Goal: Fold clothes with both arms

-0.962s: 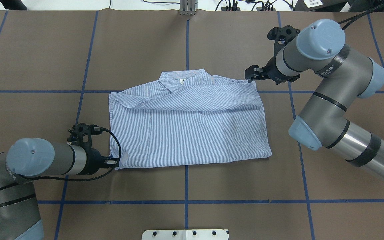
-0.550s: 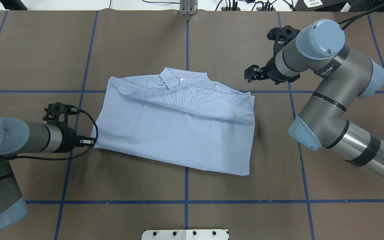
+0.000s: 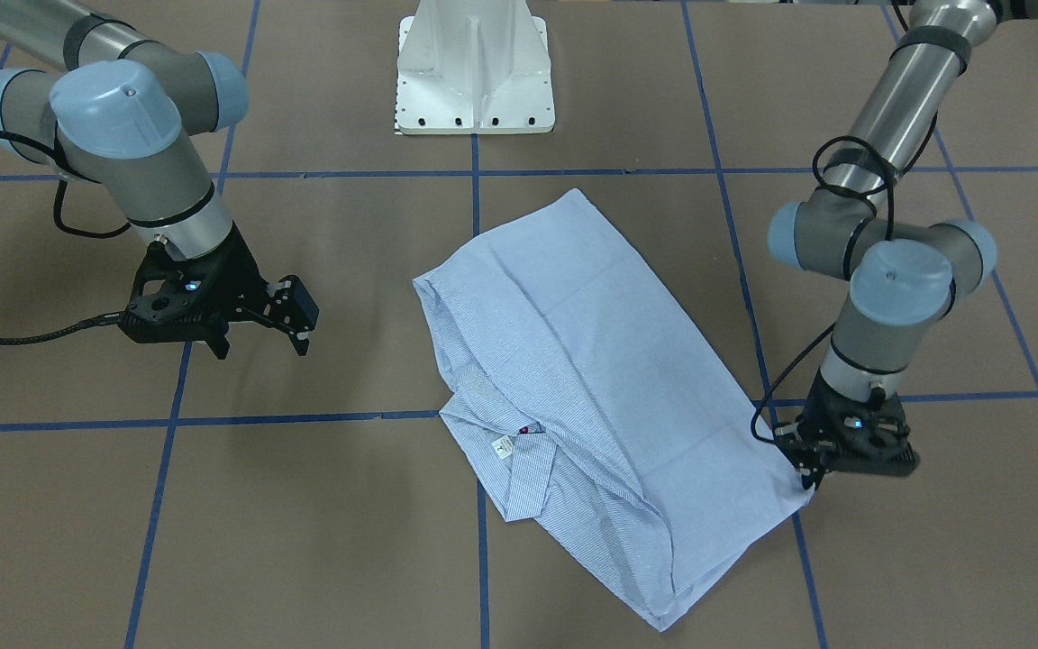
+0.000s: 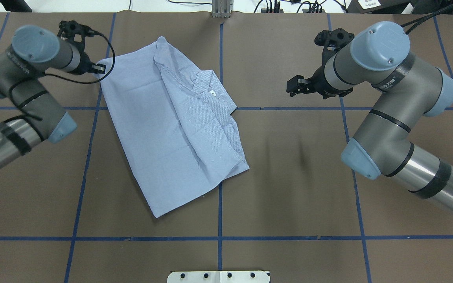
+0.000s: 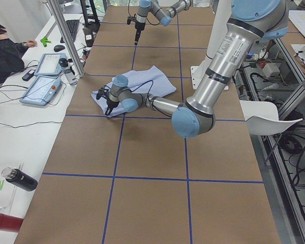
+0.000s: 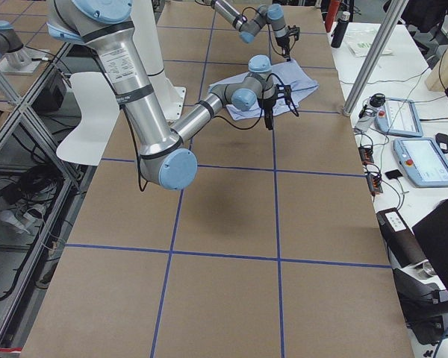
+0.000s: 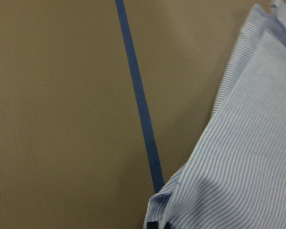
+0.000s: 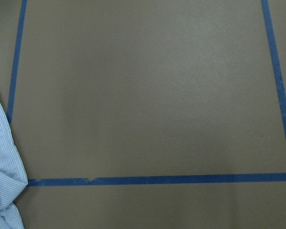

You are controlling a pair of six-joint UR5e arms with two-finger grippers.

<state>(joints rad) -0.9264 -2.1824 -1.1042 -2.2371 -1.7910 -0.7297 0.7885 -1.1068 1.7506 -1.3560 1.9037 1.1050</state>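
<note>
Left gripper (image 4: pixel 100 68) is clenched on one corner of the striped shirt (image 4: pixel 171 129). The shirt lies folded and skewed on the brown table (image 4: pixel 289 184), left of centre in the overhead view, its long edge running diagonally from the held far corner back toward the robot. Its collar (image 4: pixel 207 83) and white neck label (image 4: pixel 212 92) face up on the side nearer the right gripper (image 4: pixel 291 87), which hangs with its jaws apart, well apart from the cloth. Blue tape lines (image 4: pixel 220 238) cross the tabletop.

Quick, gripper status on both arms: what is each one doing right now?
Left gripper: jaws shut on a corner of the shirt.
Right gripper: jaws open, holding nothing, apart from the shirt.
</note>
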